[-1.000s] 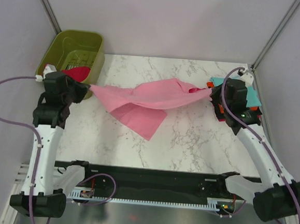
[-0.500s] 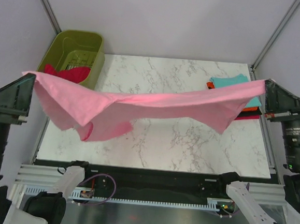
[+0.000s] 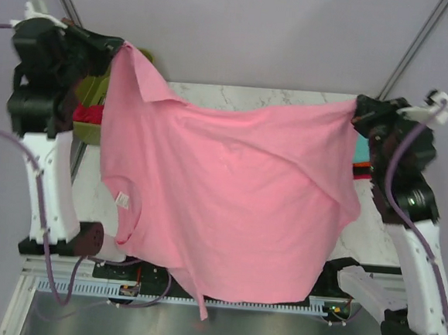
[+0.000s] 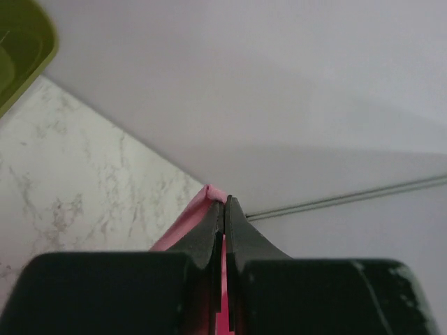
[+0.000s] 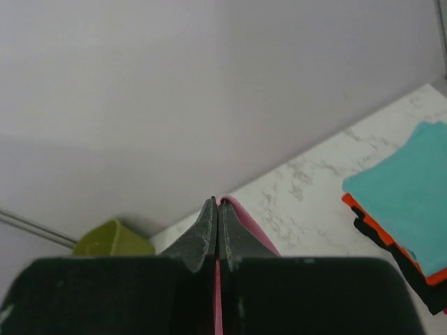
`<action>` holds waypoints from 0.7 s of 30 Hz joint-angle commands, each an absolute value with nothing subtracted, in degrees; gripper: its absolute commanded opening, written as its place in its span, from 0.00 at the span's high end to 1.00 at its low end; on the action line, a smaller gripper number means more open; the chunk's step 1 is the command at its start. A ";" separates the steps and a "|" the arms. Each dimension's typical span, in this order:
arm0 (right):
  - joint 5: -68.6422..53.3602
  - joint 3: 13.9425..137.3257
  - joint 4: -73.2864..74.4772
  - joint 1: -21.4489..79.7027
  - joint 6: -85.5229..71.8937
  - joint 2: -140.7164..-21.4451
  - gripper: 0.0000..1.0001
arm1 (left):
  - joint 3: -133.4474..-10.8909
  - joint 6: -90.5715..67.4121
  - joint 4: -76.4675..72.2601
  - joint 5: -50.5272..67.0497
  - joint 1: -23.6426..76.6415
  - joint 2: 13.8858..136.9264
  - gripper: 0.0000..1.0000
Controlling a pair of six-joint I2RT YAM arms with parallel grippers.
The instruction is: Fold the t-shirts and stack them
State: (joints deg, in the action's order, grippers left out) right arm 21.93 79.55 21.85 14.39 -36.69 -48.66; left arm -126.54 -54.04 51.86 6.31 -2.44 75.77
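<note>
the pink shirt [image 3: 230, 191] hangs spread wide in the air above the surface [image 4: 70, 174]. its held edge runs left to right, and the neck hole sits low at the near left. both arms reach high and far apart. the left jaws and right jaws each pinch tight on a top corner.

I find no writing I can read. The only label I see is a small white tag [image 3: 123, 199] at the neckline of the light pink t-shirt [image 3: 230, 191], and its print is too small to make out.
</note>
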 commanded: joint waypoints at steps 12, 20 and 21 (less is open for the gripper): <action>-11.58 110.98 11.51 2.12 -50.62 -92.88 1.00 | -147.41 -58.10 27.53 14.24 -2.37 101.53 0.98; -17.31 115.08 11.97 0.35 -50.19 -103.71 1.00 | -140.05 -50.45 23.21 13.88 -0.79 99.85 0.98; -17.66 112.79 10.65 0.26 -50.62 -103.80 1.00 | -137.23 -50.10 21.64 14.15 -0.62 99.06 0.98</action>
State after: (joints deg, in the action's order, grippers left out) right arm -12.64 117.01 12.38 0.47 -48.97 -100.38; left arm -143.09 -53.80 27.92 12.45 -1.04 100.20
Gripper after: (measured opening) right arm 0.010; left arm 0.027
